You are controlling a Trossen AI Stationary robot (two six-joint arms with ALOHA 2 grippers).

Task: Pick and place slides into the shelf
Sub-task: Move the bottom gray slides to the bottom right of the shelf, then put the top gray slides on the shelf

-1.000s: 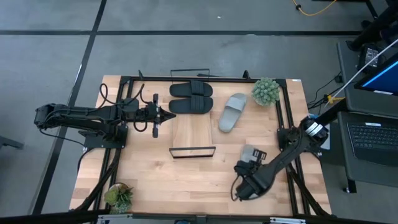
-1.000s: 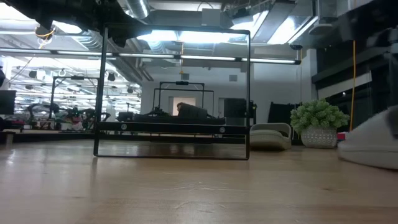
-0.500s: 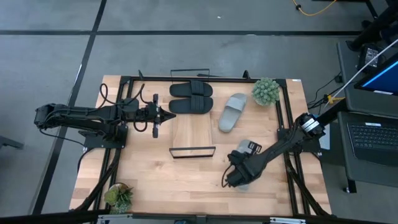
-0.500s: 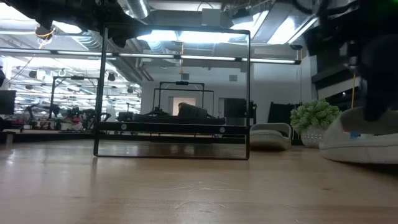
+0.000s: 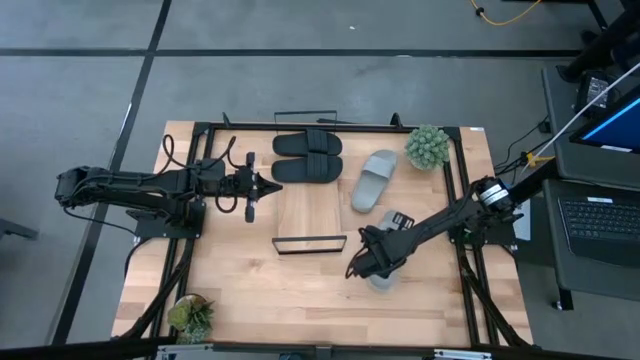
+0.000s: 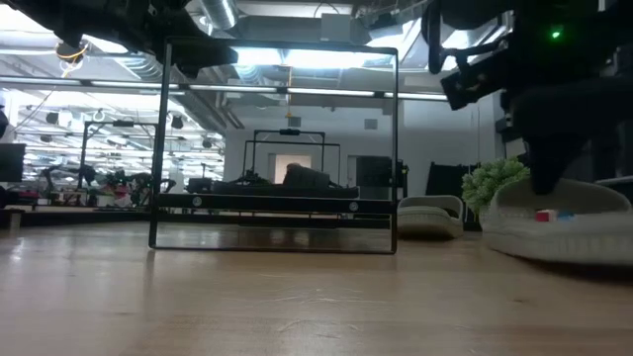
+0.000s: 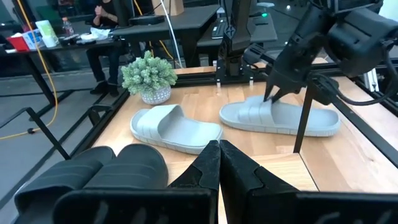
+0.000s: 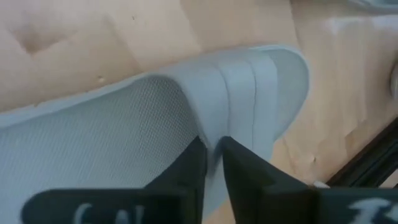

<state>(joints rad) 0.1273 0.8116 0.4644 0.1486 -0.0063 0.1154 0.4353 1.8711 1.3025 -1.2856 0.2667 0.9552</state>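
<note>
- The left gripper [image 5: 272, 187] hangs at the left of the table, just left of the shelf [image 5: 308, 212]. Its two dark fingers [image 7: 208, 167] are pressed together with nothing in them.
- The shelf is a long light-wood board in the middle of the table, with a thin black wire frame [image 5: 310, 243] at its near end and one at its far end.
- Two black slides [image 5: 309, 158] lie side by side on the far end of the shelf. They have wide ribbed straps.
- The view from above shows them whole. The left wrist view shows only their straps [image 7: 102, 172], close up.
- A light grey slide [image 5: 373, 181] lies on the table just right of the shelf, tilted, near the little green plant [image 5: 427, 147].
- The left wrist view shows its open toe and wide strap [image 7: 175, 127] much better than the view from above.
- The right gripper [image 5: 368, 262] is at the near right part of the table, right of the shelf's near frame. It is over the other light grey slide [image 5: 383, 280], which is mostly hidden under the arm from above.
- The low view shows this slide [image 6: 559, 222] lying flat on the table with the gripper coming down into it.
- The right wrist view shows the two fingers [image 8: 186, 171] a little apart, one on each side of the edge of the slide's ribbed strap [image 8: 242, 99]. I cannot tell if they are squeezing it.
</note>
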